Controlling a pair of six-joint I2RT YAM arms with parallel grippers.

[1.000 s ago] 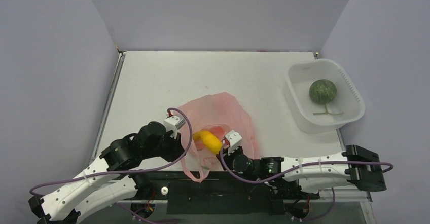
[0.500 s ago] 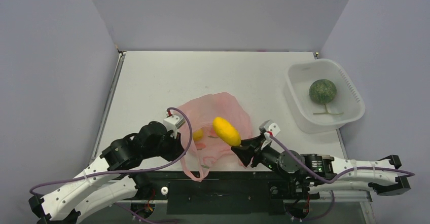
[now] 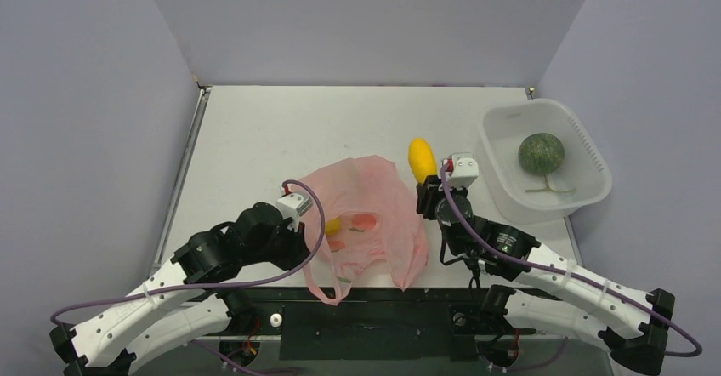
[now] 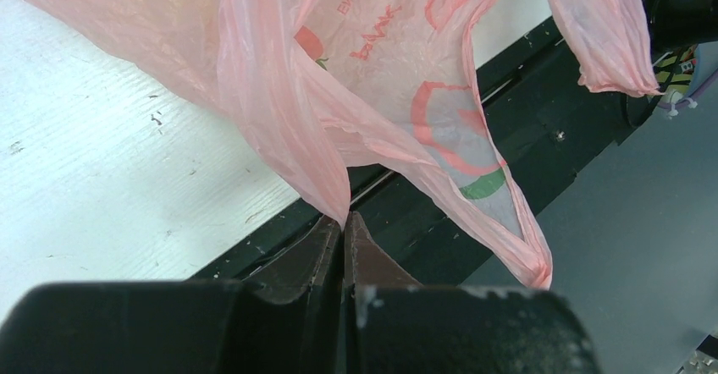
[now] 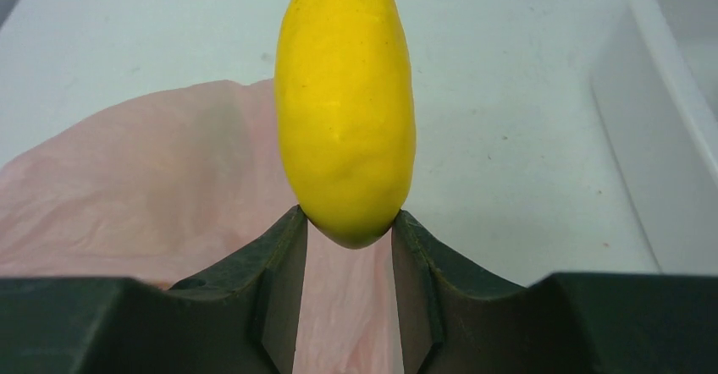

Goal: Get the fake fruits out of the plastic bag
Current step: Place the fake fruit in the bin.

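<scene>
The pink plastic bag [image 3: 374, 197] lies near the table's front middle, a handle [image 3: 327, 289] hanging over the edge. My left gripper [image 3: 310, 223] is shut on the bag's edge, seen pinched at the fingertips in the left wrist view [image 4: 343, 217]. Inside the bag shows a yellow fruit [image 3: 333, 225]. My right gripper [image 3: 422, 185] is shut on a yellow lemon-like fruit [image 3: 421, 158], held by its near end above the table right of the bag. It takes up the upper middle of the right wrist view [image 5: 345, 103].
A white rigid tub [image 3: 587, 197] stands at the right edge with a dark green round fruit [image 3: 541, 152] in it. Its rim shows in the right wrist view [image 5: 643, 137]. Purple walls close in three sides.
My right gripper has lifted the yellow fruit out of the bag's mouth and carried it up and to the right, toward the tub. The bag has settled flatter. The left gripper has held still.
</scene>
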